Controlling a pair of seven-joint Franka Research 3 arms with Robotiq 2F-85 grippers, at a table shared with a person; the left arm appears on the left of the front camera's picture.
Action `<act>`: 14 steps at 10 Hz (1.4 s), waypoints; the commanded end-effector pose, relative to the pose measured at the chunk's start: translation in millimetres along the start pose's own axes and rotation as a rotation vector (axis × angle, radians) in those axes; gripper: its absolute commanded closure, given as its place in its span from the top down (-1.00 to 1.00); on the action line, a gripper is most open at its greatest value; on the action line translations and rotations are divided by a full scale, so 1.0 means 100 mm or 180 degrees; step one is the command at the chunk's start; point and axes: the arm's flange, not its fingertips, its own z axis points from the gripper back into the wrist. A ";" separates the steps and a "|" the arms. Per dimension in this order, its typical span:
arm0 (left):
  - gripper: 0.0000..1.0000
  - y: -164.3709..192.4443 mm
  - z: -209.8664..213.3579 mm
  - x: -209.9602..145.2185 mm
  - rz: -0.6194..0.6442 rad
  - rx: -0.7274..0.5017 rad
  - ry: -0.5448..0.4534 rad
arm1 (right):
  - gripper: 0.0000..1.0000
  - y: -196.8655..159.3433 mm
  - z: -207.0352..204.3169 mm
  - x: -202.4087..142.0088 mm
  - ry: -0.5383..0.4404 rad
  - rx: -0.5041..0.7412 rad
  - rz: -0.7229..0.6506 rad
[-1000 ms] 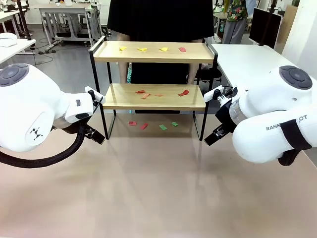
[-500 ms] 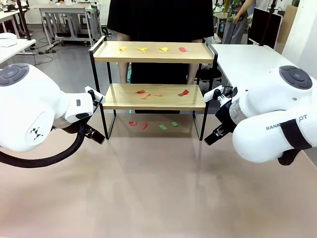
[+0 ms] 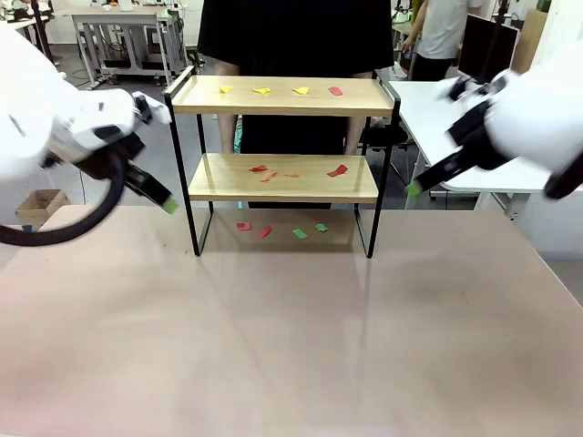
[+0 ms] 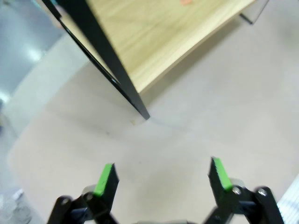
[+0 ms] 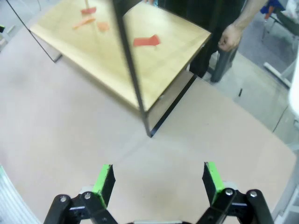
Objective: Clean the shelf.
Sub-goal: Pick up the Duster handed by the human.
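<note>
**Front view: littered shelf (image 3: 219, 182) at the far middle of the bench (image 3: 291, 346), both pincers empty**

We see two pale wooden boards with a fine grain, set in a thin black metal frame on four slim legs. The frame stands on the glossy tan bench, with a person in black (image 3: 291, 36) right behind it. Small flat paper-like scraps lie on it. There are yellow scraps (image 3: 261, 90) and one red scrap (image 3: 335, 91) on the upper board, and red and orange scraps (image 3: 260, 169) on the lower. More red scraps (image 3: 243, 226) and green scraps (image 3: 300, 234) lie on the bench between the legs. From here each arm hangs just outside one end of the frame, touching nothing.

The wrist views give us what the front cannot, which is the gap between the fingers. In the left wrist view, the left pincer (image 4: 163, 170) is spread wide, its green pads well apart with bare bench between them. Ahead of it a black leg (image 4: 107, 70) comes down to the bench beside a board corner, whose edge shows as a clean, lighter strip.

In the right wrist view, the right pincer (image 5: 159, 175) is just as wide and also holds nothing. It faces a thin black upright (image 5: 131, 60) at the other end. This view shows a curled red scrap (image 5: 145, 41) and orange scraps (image 5: 84, 22) on the lower board, and the person's hand (image 5: 230, 37) hanging beyond the shelf.
</note>
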 end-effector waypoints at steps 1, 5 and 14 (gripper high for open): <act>1.00 0.62 0.19 -0.04 -0.0278 -0.0467 -0.0057 | 1.00 -0.62 0.15 -0.14 -0.0204 0.0375 0.0087; 1.00 1.59 0.17 -0.32 -0.1435 -0.0996 -0.0604 | 1.00 -1.62 0.13 -0.57 -0.0760 0.1047 0.0880; 1.00 2.30 0.22 -0.58 -0.1440 -0.1174 -0.1117 | 1.00 -2.03 0.21 -0.90 -0.1095 0.1110 0.0989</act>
